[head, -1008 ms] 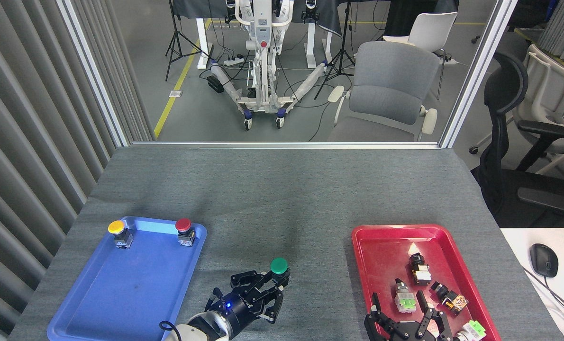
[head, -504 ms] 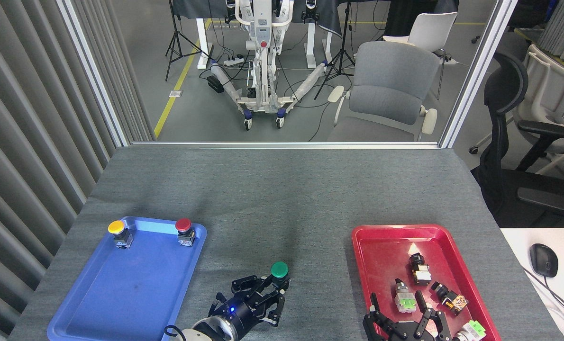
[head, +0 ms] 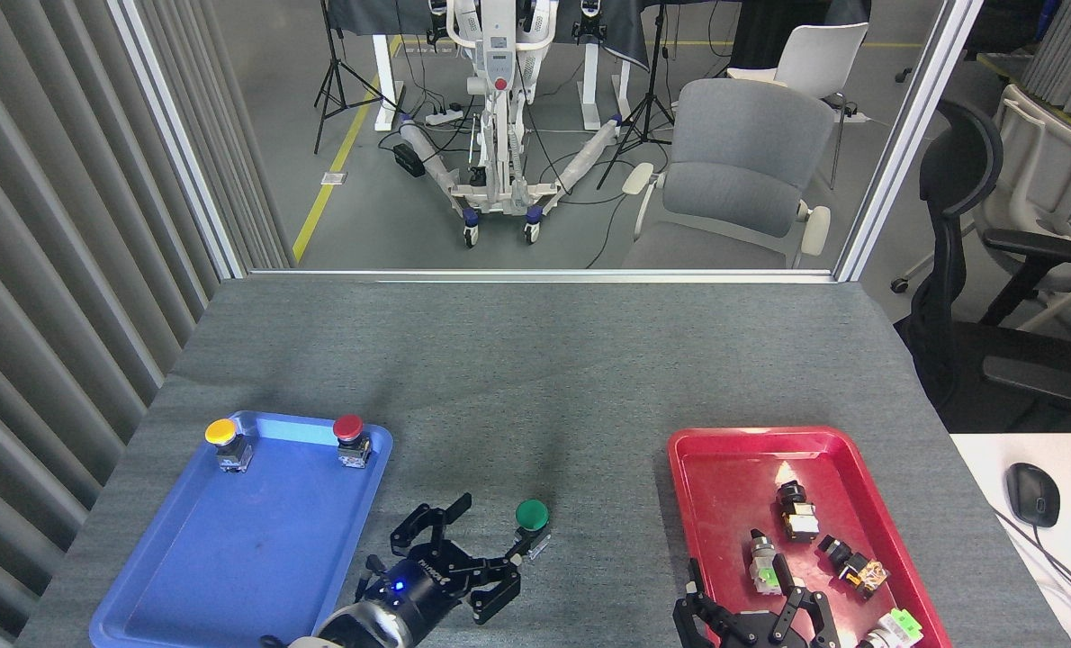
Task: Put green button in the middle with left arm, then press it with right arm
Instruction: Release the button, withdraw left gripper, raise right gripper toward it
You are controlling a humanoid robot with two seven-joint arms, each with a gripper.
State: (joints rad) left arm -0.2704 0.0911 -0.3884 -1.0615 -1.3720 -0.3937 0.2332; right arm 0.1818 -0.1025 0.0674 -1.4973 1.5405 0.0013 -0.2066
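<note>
- The table (head: 535, 360), grey cloth, carries a blue tray (head: 229, 540) and a red tray (head: 724, 477).
- Left gripper (head: 468, 549): fingers spread, empty.
- Right gripper (head: 751, 607): fingers spread over the red tray.
- The green button (head: 532, 517) stands on the cloth between the trays, beside the left fingertips.

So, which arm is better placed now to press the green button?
The left. The green button stands on the grey cloth between the trays, and the left claw is open beside it. The right claw hangs open over the red tray.
</note>
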